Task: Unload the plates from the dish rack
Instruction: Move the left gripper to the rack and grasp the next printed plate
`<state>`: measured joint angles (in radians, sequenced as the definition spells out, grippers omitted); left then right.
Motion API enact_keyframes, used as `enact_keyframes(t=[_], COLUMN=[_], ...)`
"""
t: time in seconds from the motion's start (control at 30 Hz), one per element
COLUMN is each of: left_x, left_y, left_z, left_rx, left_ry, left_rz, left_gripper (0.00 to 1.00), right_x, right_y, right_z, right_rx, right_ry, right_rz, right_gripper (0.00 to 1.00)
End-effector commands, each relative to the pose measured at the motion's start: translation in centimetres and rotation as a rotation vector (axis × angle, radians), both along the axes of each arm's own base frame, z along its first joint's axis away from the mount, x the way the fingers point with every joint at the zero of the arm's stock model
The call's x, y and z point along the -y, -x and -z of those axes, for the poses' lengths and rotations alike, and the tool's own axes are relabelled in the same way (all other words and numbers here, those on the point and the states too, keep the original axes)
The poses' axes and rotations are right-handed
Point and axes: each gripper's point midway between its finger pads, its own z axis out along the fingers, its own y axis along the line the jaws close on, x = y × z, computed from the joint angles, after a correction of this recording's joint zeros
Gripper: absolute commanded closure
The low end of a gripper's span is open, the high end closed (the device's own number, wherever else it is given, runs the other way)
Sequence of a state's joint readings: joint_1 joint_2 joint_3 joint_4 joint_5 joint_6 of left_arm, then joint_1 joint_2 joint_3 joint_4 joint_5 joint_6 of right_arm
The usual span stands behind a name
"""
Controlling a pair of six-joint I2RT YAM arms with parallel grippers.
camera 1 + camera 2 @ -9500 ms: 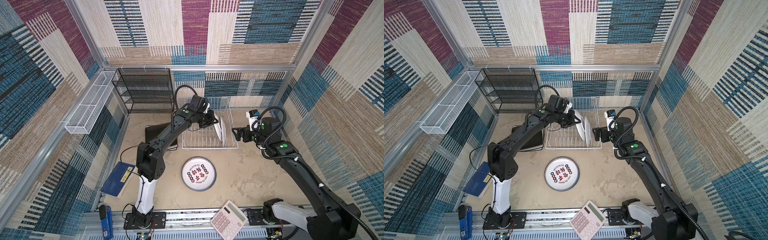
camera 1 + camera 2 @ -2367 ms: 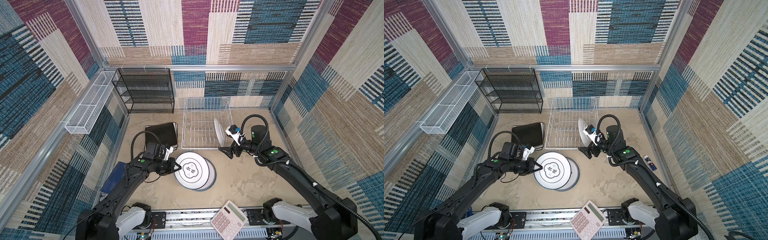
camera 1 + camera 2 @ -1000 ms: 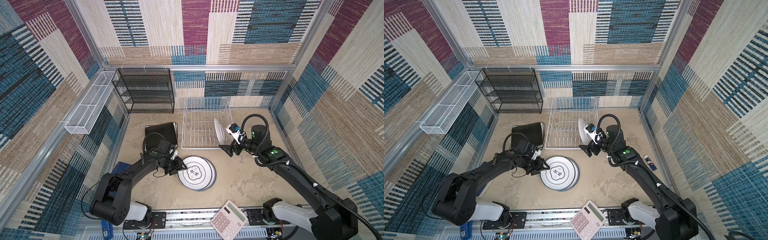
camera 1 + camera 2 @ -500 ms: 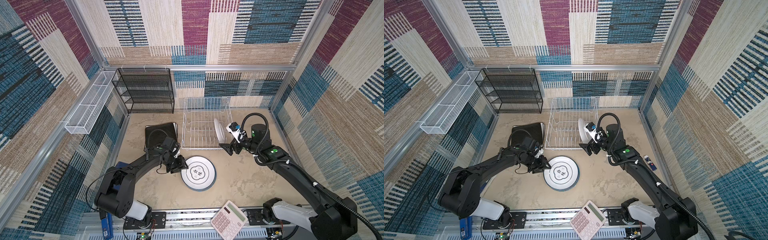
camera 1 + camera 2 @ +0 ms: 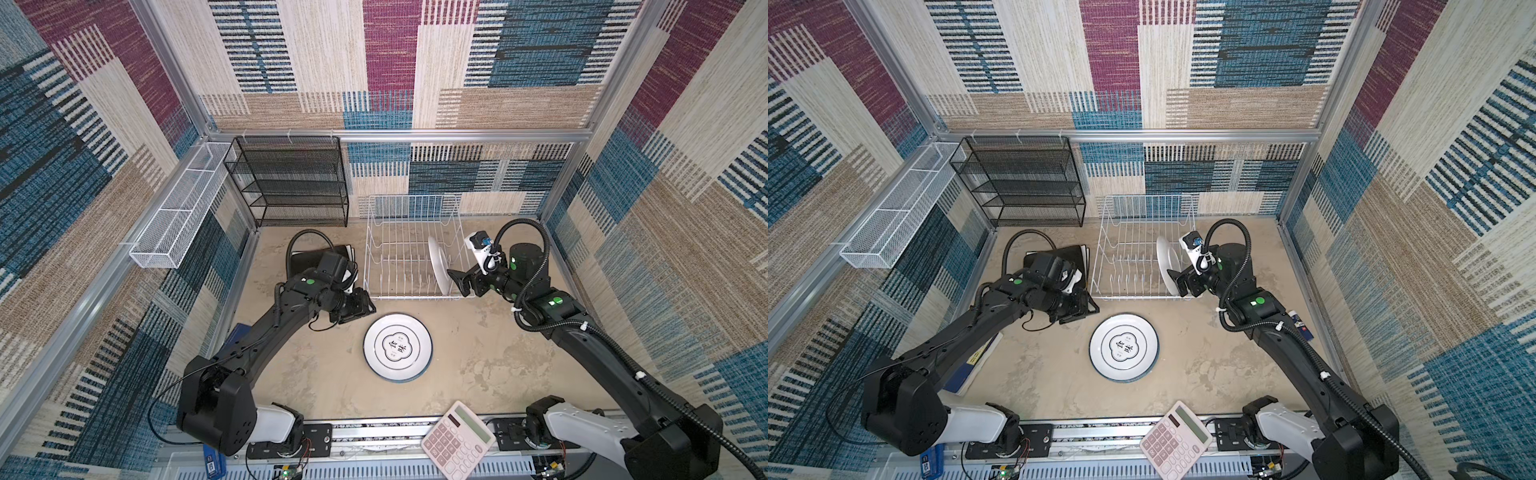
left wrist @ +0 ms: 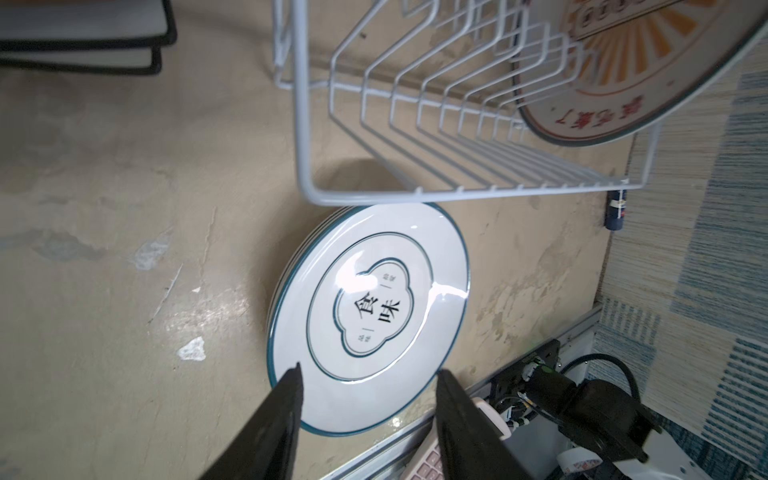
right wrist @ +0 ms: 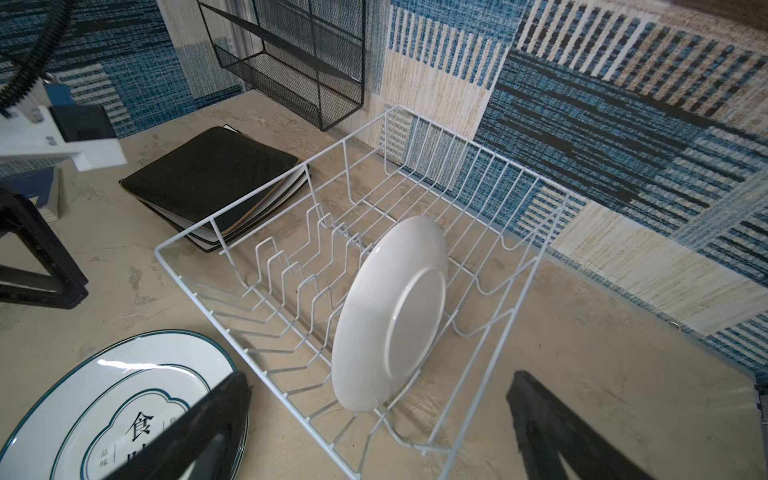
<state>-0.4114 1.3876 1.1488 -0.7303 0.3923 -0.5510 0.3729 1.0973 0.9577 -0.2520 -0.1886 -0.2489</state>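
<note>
Now one plate [image 5: 438, 266] stands in the rack [image 5: 409, 296], left gripper [image 6: 368, 370] and right gripper [image 7: 380, 376] both spread, empty

i see dish rack [image 5: 411, 208] white wire. plate in rack [image 7: 390, 311] plain white on back; in left wrist view its face shows orange rays, red lettering. top round plate [image 5: 398, 347] white, teal rim and rings, black characters in cloud outline. square stack [image 7: 208, 170] black on top, white below. table [image 5: 478, 353] mottled beige. walls [image 5: 395, 62] striped patchwork: blue, maroon, cream, tan. calculator [image 5: 459, 438] pink, pale green display.
</note>
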Motion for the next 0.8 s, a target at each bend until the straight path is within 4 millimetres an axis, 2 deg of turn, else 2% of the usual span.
enact_keyframes(t=[0.0, 0.07, 0.2, 0.37, 0.57, 0.77], left_x=[0.8, 1.8, 4.7, 10.3, 16.0, 18.7], left_y=[-1.5, -2.9, -5.6, -8.9, -11.4, -13.4], left_z=[-3.2, -5.2, -7.6, -9.3, -8.2, -4.9], left_rx=[0.108, 0.170, 0.257, 0.316, 0.305, 0.233], left_ry=[0.001, 0.008, 0.024, 0.110, 0.141, 0.138], left_rz=[0.049, 0.068, 0.113, 0.195, 0.273, 0.271], left_gripper=[0.45, 0.45, 0.44, 0.43, 0.43, 0.44], right_x=[1.0, 1.3, 2.0, 4.0, 5.3, 5.7], right_y=[-0.7, -0.8, -1.1, -1.3, -0.8, -0.6], right_z=[-1.1, -1.0, -0.2, 0.5, 1.3, 1.1], right_rx=[-0.001, -0.043, -0.130, -0.212, -0.250, -0.237], right_ry=[-0.043, -0.066, -0.107, -0.164, -0.172, -0.185], right_rz=[0.089, 0.110, 0.151, 0.224, 0.267, 0.279], right_gripper=[0.01, 0.01, 0.01, 0.01, 0.01, 0.01])
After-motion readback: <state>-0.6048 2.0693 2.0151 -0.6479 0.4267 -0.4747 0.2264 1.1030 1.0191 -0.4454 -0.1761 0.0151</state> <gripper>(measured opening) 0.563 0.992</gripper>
